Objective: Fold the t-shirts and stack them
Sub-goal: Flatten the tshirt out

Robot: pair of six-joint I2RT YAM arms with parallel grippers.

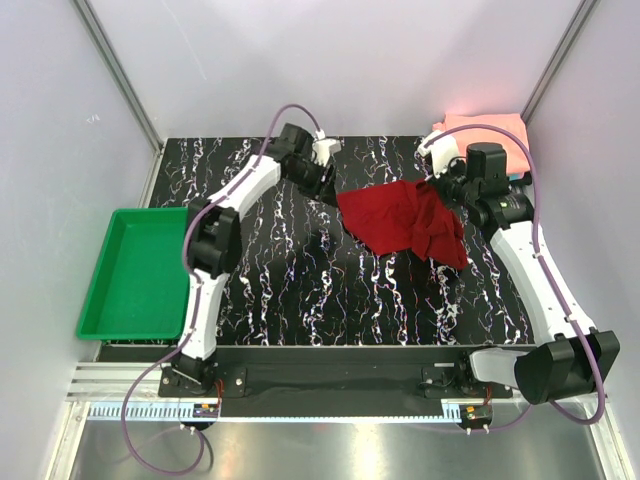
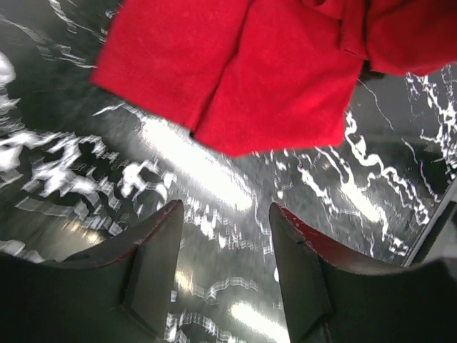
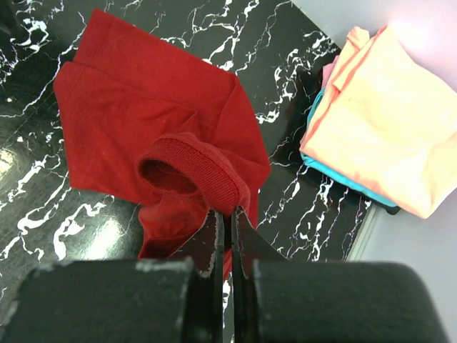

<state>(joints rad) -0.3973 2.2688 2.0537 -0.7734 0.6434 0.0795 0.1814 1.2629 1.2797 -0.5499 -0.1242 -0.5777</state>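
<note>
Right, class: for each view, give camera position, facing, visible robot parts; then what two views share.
Top external: above and behind, looking down on the table; left arm and right arm show.
Left wrist: on the left arm, facing the table; open left gripper shows.
Right wrist: on the right arm, facing down; right gripper pinches the dark red t-shirt.
Shared: all three see that t-shirt.

Matt, soft cloth of the dark red t-shirt [image 3: 143, 107]; glossy, smooth marbled tabletop [image 1: 300, 290] beneath.
</note>
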